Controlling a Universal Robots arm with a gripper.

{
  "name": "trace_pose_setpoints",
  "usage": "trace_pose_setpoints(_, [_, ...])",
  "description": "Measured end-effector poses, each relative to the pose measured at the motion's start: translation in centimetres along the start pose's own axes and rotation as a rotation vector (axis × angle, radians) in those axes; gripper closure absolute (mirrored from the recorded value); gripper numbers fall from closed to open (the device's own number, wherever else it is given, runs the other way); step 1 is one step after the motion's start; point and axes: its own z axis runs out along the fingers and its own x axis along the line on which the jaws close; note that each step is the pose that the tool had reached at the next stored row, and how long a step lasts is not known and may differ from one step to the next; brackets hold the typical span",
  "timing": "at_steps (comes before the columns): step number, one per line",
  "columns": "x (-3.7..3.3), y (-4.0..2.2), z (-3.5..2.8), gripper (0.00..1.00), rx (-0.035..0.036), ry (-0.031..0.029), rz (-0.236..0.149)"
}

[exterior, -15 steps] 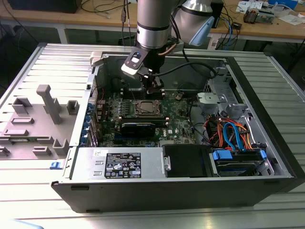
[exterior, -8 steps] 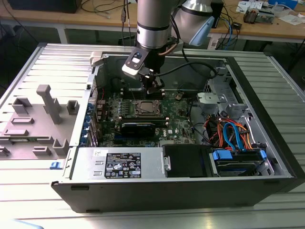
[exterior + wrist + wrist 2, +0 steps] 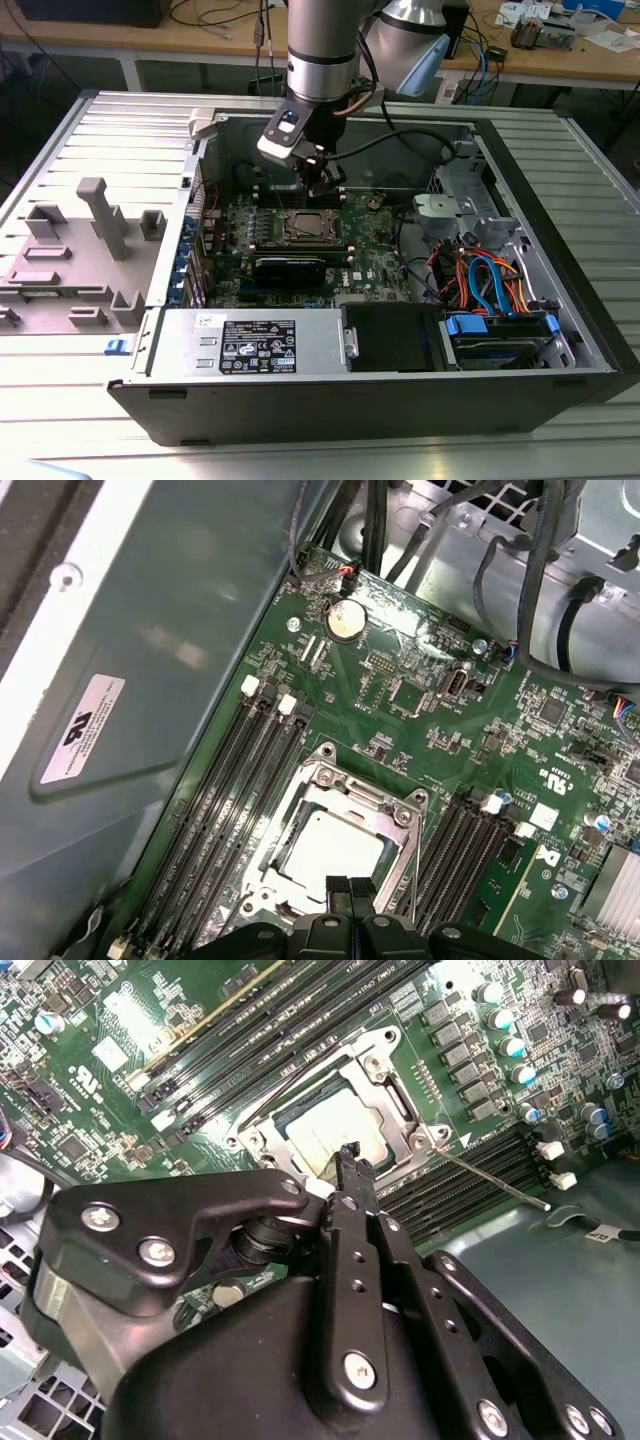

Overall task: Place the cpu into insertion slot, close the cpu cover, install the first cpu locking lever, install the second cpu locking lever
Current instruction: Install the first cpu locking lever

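The cpu (image 3: 330, 853) sits in the insertion slot (image 3: 322, 752), with the cpu cover (image 3: 352, 798) seemingly flat over it. The gripper (image 3: 350, 886) hangs just above the slot's edge, its fingers (image 3: 338, 890) pressed together and empty.

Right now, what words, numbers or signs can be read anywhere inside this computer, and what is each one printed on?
Black label on the power supply: print too small to read.
White sticker on the case wall: a dark mark and fine print, unreadable.
Motherboard: white lettering, too small to read.
Nothing can be quoted.
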Motion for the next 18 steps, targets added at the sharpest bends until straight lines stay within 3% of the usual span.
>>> trace_pose_setpoints(18, [0.00, 0.00, 0.00, 0.89, -0.0022, -0.0011, -0.049])
